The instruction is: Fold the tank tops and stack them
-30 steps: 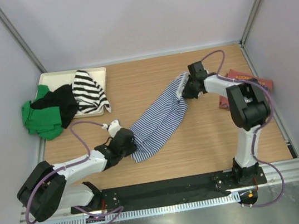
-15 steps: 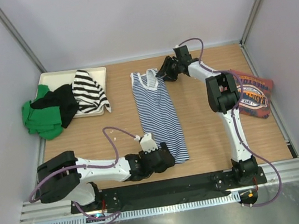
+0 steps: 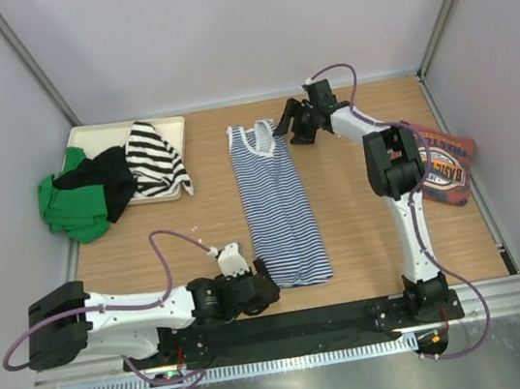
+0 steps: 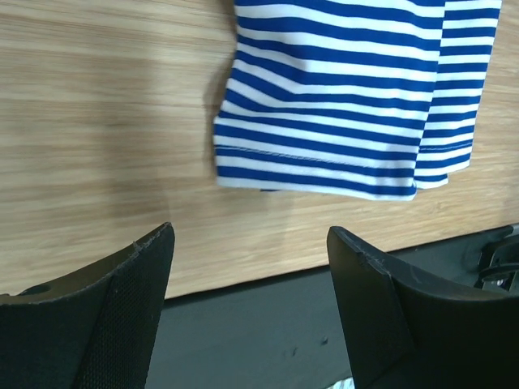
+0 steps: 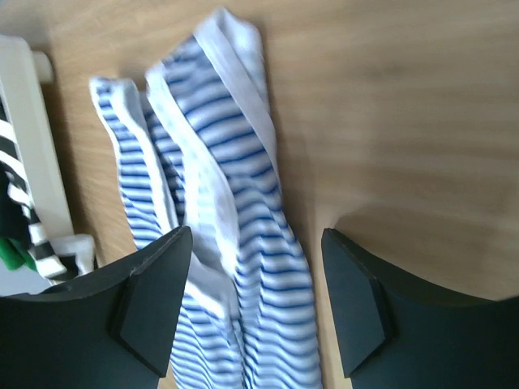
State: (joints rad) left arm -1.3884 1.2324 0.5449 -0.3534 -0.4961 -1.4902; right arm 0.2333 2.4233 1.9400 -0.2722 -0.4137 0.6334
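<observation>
A thin navy-and-white striped tank top (image 3: 278, 206) lies stretched lengthways on the wooden table, straps at the far end. My left gripper (image 3: 266, 286) stands open just off its near hem (image 4: 324, 154), over the table's front edge, with nothing between its fingers (image 4: 138, 275). Above the straps (image 5: 219, 130), my right gripper (image 3: 286, 124) hangs open and holds nothing. The brick-red tank top (image 3: 444, 167) with a round print lies at the right, partly behind the right arm. Other tops sit piled at the back left.
A cream tray (image 3: 85, 135) at the back left carries a black-and-white striped top (image 3: 155, 159), a black one (image 3: 101, 179) and a green one (image 3: 68, 206) spilling over its edge. The black base rail (image 3: 338, 320) runs along the near edge. Grey walls enclose three sides.
Both grippers went from shut to open and let go of the striped top, which now lies straight on the table. The left arm has drawn back toward the near edge.
</observation>
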